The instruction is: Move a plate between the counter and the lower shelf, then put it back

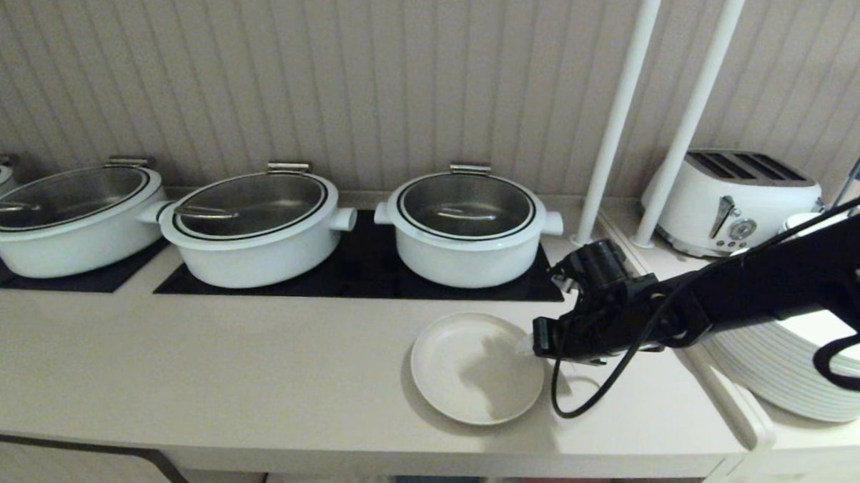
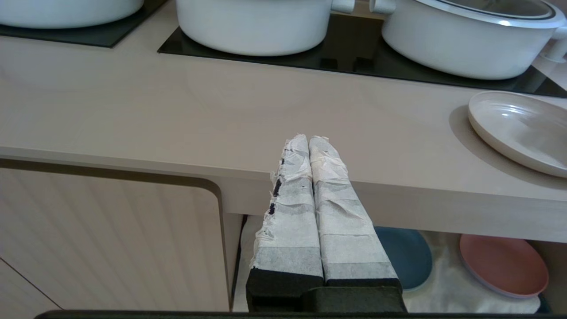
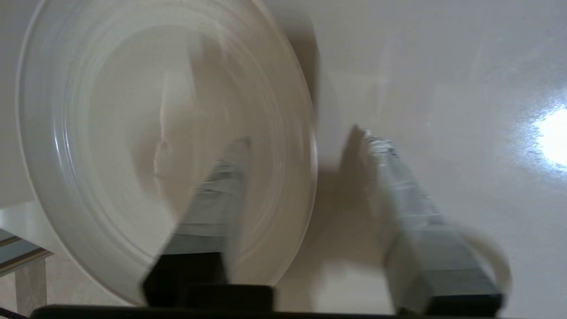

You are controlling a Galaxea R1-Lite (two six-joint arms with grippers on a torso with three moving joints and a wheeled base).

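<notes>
Right gripper (image 3: 301,146): over the right edge of the plate, reaching in from the right; in the head view it sits at the plate's right rim.
Right gripper state: jaws parted to a middling width, straddling the plate's rim. One taped finger (image 3: 212,199) lies over the plate's inner face, the other stands outside the rim over the bare counter. Whether either finger touches the plate cannot be told.
Plate (image 1: 476,367): cream-beige, round, low rim. Lies flat on the counter, near the front edge, right of centre. Nothing lies in it.
Counter (image 1: 218,363): pale beige slab with a thick front edge. Black hob panels (image 1: 357,271) run along its far side.
Pots (image 1: 466,232): white, with glass lids, standing in a row on the hob panels. The rightmost one stands directly beyond the plate, apart from it.
Left gripper (image 2: 308,139): held in front of the counter's front edge, left of the plate and well apart from it.
Left gripper state: taped fingers pressed together, nothing between them.
Lower shelf (image 2: 443,283): niche under the counter with an off-white cloth floor.
Blue plate (image 2: 405,257): on the shelf floor, partly hidden behind the left gripper.
Pink plate (image 2: 502,265): on the shelf floor, to the right of the blue plate, apart from it.
Side ledge, right of counter: holds a stack of white plates (image 1: 790,368) near and a white toaster (image 1: 735,202) far.
White poles (image 1: 620,116): two, upright, between the rightmost pot and the toaster.
</notes>
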